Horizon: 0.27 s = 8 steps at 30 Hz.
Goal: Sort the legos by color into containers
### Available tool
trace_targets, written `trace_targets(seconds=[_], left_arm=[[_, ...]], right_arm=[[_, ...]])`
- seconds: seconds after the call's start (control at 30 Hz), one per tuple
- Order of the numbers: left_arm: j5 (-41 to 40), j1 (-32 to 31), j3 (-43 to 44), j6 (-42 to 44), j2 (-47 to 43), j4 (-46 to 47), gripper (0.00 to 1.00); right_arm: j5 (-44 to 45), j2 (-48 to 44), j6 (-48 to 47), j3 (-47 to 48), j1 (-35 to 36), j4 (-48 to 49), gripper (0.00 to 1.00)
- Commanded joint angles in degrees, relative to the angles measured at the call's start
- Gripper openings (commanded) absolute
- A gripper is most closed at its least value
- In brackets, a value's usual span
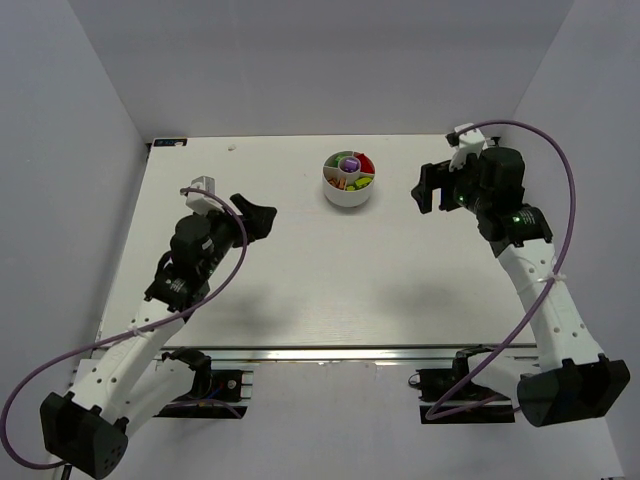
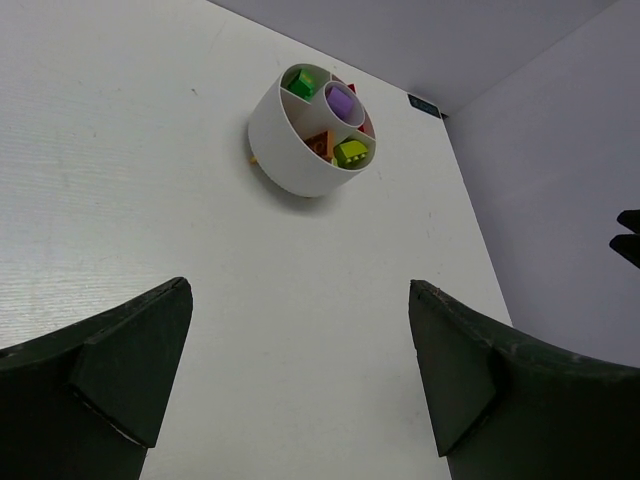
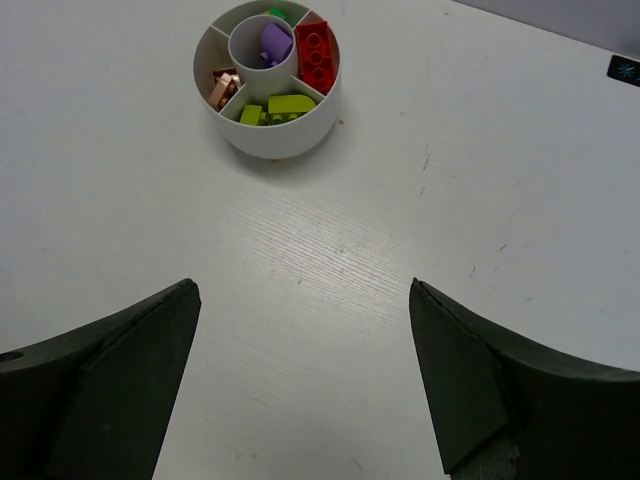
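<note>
The round white dish (image 1: 349, 199) stands at the table's back centre. Its sections hold the legos: purple (image 3: 273, 42) in the central well, red (image 3: 315, 55), orange (image 3: 224, 85), yellow-green (image 3: 290, 103) and green (image 3: 277, 14) in the wedges. The dish also shows in the left wrist view (image 2: 300, 150), with green (image 2: 300, 82), purple (image 2: 341, 102) and yellow-green (image 2: 350, 152) bricks inside. My left gripper (image 1: 262, 215) is open and empty, left of the dish (image 2: 300, 287). My right gripper (image 1: 425, 187) is open and empty, right of the dish (image 3: 304, 286). No brick lies loose on the table.
White walls close in the table on the left, back and right. A small dark tag (image 1: 168, 141) sits at the back left corner. Purple cables loop from both arms. A metal rail (image 1: 330, 353) runs along the near edge.
</note>
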Motion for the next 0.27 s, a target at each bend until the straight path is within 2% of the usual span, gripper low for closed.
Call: trace_targets(seconds=[0.0,0.1,0.23], left_arm=[[1.69,0.02,1.24,0.61,-1.59,0.94,0.98],[1.69,0.02,0.71,0.34,-2.30,0.76,0.98],[1.60,0.02,0.97,0.34,-2.83,-0.20,0.98]], right_arm=[[4.05,-1.70,1.90,-1.39,0.00,1.28,0.89],[3.71,-2.49,-0.46,-2.62,-0.08,0.93,0.89],[-2.77,-3.72,-1.61,-4.55,-0.08,0.75,0.89]])
